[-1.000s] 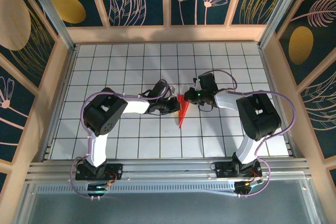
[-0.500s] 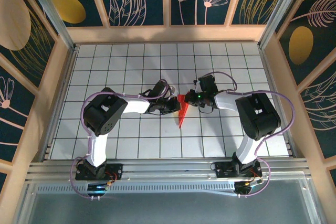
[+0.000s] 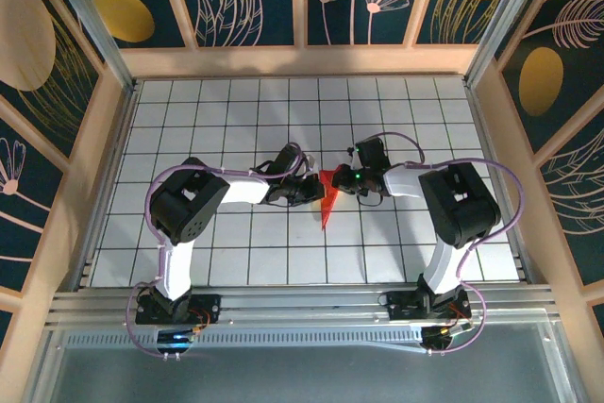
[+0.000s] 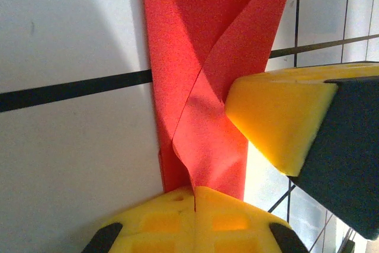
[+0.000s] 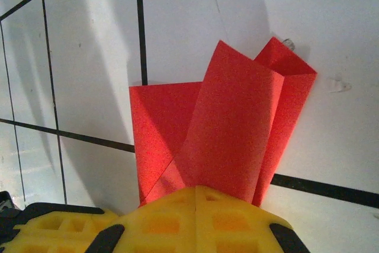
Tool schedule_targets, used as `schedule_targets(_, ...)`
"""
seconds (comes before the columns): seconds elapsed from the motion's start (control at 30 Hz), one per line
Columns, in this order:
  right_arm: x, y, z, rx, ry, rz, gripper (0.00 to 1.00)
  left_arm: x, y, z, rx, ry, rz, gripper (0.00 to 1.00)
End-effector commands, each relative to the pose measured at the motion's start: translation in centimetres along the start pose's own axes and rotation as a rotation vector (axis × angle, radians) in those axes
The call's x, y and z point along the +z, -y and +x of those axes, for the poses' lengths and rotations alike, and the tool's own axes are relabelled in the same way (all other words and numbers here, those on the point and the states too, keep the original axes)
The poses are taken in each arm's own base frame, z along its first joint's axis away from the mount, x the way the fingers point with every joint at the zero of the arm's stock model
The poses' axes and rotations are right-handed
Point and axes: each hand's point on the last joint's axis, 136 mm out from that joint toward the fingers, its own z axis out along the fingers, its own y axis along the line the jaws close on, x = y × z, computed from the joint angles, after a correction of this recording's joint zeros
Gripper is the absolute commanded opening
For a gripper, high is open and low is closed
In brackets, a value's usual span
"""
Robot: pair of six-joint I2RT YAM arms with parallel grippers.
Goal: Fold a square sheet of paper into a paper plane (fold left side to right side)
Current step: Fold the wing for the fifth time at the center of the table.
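The paper plane (image 3: 326, 209) is bright red paper folded into a slim dart, its point toward the near edge, lying on the tiled table between both arms. My left gripper (image 3: 315, 192) is shut at its left side. In the left wrist view the yellow fingertips (image 4: 195, 192) close on a raised flap of the red paper (image 4: 195, 57), whose edge runs into their seam. My right gripper (image 3: 343, 179) is shut at the wide far end, and its yellow finger (image 4: 278, 117) presses against the flap. In the right wrist view the closed tips (image 5: 195, 191) sit on the paper's lifted layers (image 5: 231, 122).
The white grid table (image 3: 189, 120) is ringed by a low wooden wall (image 3: 302, 61) and metal posts. The two arm bases (image 3: 175, 307) stand at the near edge. Open tiles lie to the left, right and far side.
The right gripper has crept a little left and nearer, closer onto the paper's wide end. The left gripper and the paper's point stay where they were.
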Motion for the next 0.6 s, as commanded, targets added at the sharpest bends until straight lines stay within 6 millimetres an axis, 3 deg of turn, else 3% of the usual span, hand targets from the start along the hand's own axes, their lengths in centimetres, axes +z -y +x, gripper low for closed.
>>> schedule_targets(0.0, 0.7, 1.3, 0.9, 0.011, -0.021, 0.033, 0.0, 1.2, -6.3, 0.8, -0.071, 0.006, -0.206, 0.0)
schedule_targets(0.3, 0.8, 2.9, 2.6, 0.038, -0.076, 0.081, 0.0, 0.9, -5.9, 0.7, -0.068, 0.016, -0.192, 0.0)
schedule_targets(0.57, 0.7, 4.2, 4.3, 0.067, -0.096, 0.077, 0.0, 0.2, -3.5, -0.1, -0.062, 0.044, -0.111, 0.07)
